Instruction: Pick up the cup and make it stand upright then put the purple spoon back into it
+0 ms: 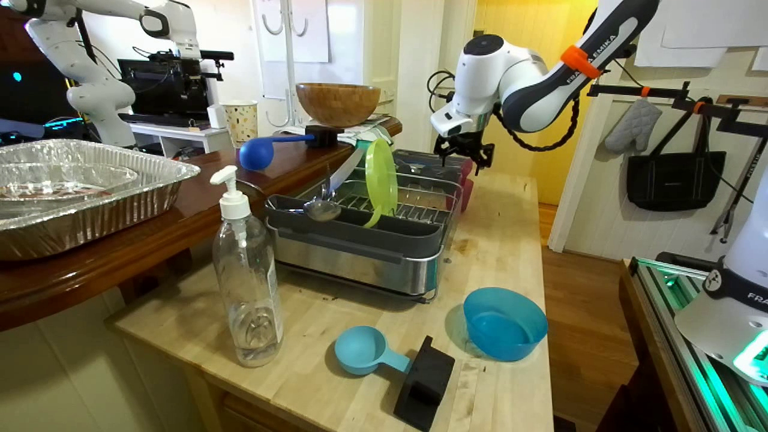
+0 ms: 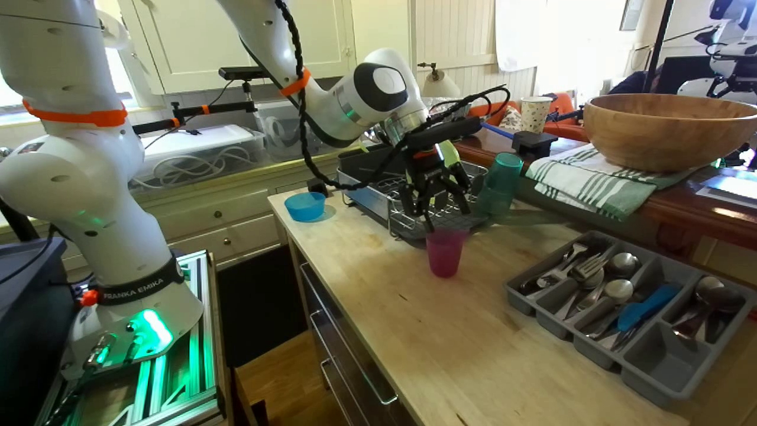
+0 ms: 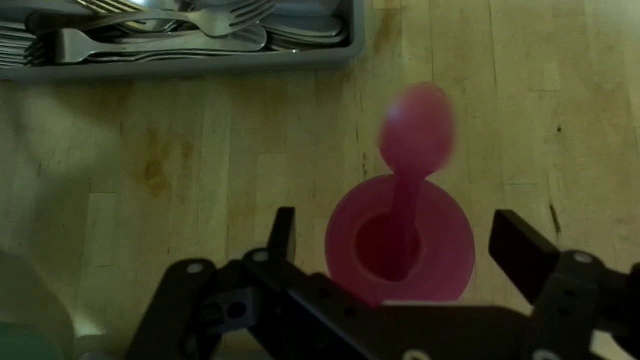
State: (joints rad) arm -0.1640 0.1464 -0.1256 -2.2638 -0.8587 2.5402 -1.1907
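Small translucent pink-purple plastic cup (image 2: 445,255) upright on pale wooden countertop (image 2: 449,337), near grey compartmented cutlery tray (image 2: 667,360). Slender pinkish-purple spoon (image 3: 419,129) stands in the cup, bowl end up, handle inside; whether it touches the rim, I cannot tell. My black two-fingered gripper (image 3: 400,231) above, fingers spread wide to either side.

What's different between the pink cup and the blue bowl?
The pink cup is narrow; the blue bowl is wider and shallower. A spoon sticks out of the pink cup; none sticks out of the blue bowl. Both stand upright on the wooden counter.
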